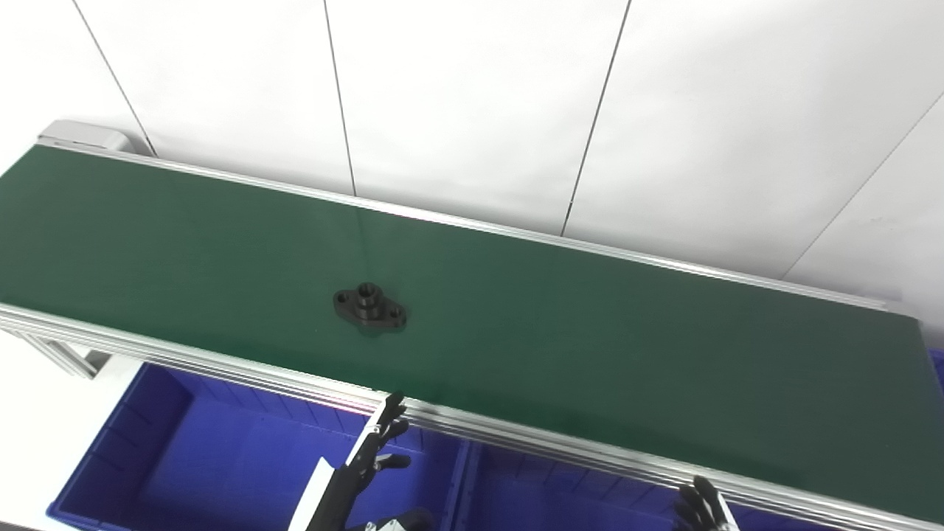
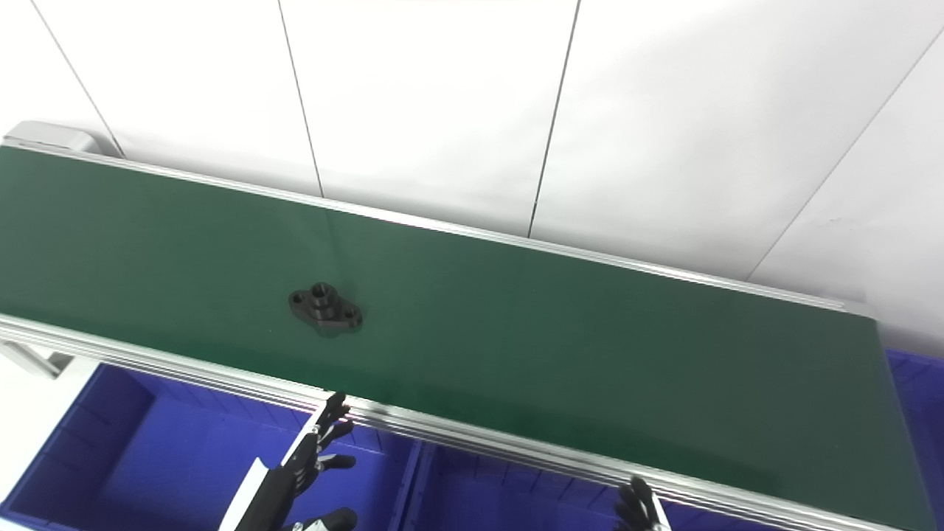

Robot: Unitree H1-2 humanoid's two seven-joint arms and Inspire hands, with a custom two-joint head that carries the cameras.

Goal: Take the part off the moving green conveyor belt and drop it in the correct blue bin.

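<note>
The green conveyor belt (image 1: 560, 332) runs slantwise across both views, its far edge against a white panelled wall (image 1: 472, 96). The left eye view shows a grey end housing (image 1: 81, 135) at the belt's far left corner more fully. The right eye view shows more of a third blue bin (image 2: 918, 376) beyond the belt's right end; the left eye view has only a sliver of it.

Below the belt's near aluminium rail (image 1: 221, 361) sit two blue bins side by side: a left bin (image 1: 221, 457) and a middle bin (image 1: 560, 501). Nothing can be seen lying on the visible parts of their floors.

The left hand (image 1: 376, 442) hangs over the left bin, just short of the near rail, fingers spread and pointing up toward the belt, holding nothing. Only the fingertips of the right hand (image 1: 700, 505) show at the bottom edge; its state cannot be told.

The part (image 1: 369, 306) lies flat on the belt, left of the middle and nearer the near edge. It is a black oval flange with a raised round hub in the centre and a hole at each end.
</note>
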